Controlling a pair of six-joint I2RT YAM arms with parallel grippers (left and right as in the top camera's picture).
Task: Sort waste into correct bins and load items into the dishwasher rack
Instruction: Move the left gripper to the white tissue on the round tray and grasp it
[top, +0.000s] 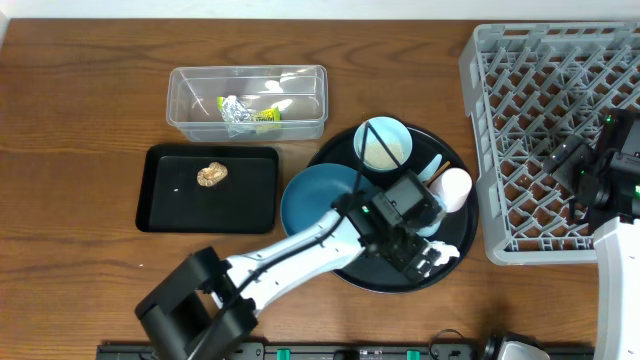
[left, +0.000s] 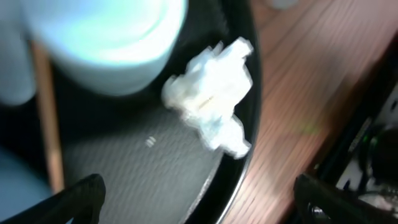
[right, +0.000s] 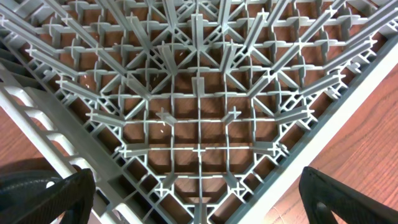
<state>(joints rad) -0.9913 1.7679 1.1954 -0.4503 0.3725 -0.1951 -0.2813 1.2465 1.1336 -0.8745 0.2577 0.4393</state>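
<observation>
My left gripper (top: 418, 248) is open over the lower right of the large round black tray (top: 345, 140). In the left wrist view its fingers (left: 199, 202) hang apart just short of a crumpled white paper wad (left: 211, 99) at the tray's rim, also seen overhead (top: 442, 254). A pale cup (left: 106, 37) and the wooden stick (left: 46, 118) lie beside it. The blue plate (top: 312, 200), the bowl (top: 383, 143), a cup (top: 455, 188) and the spoon (top: 430, 168) sit on the round tray. My right gripper (right: 199, 199) is open and empty above the grey rack (top: 540, 100).
The clear tub (top: 300, 80) holds a foil wad (top: 236, 112) and the yellow-green wrapper (top: 268, 117). The shallow black tray (top: 250, 210) holds the brown food lump (top: 212, 175). The rack (right: 199, 112) holds nothing in the right wrist view.
</observation>
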